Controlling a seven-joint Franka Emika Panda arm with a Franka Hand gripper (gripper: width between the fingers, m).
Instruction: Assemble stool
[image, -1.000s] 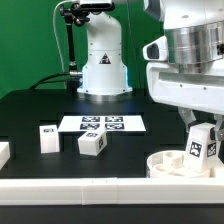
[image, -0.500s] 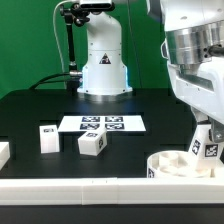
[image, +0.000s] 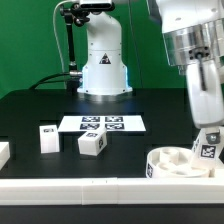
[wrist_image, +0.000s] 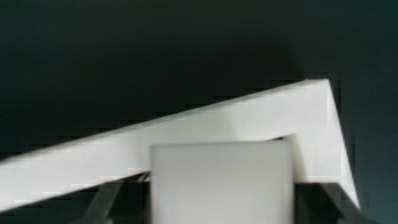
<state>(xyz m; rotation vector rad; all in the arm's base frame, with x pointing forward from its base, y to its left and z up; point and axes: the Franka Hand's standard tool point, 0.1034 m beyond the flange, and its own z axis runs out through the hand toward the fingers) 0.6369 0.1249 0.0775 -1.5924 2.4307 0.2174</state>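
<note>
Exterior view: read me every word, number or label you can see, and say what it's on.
No words or numbers can be read in either view.
Marker board: square black-and-white tags, patterns only.
A loose leg, the loose leg beside it, the held leg and the seat: same tags, no text.

I am reaching my arm (image: 196, 55) down the right side of the frame, wrist slightly tilted, my gripper (image: 207, 140) pointing down at a slight slant and pinching a leg (image: 209, 151).
</note>
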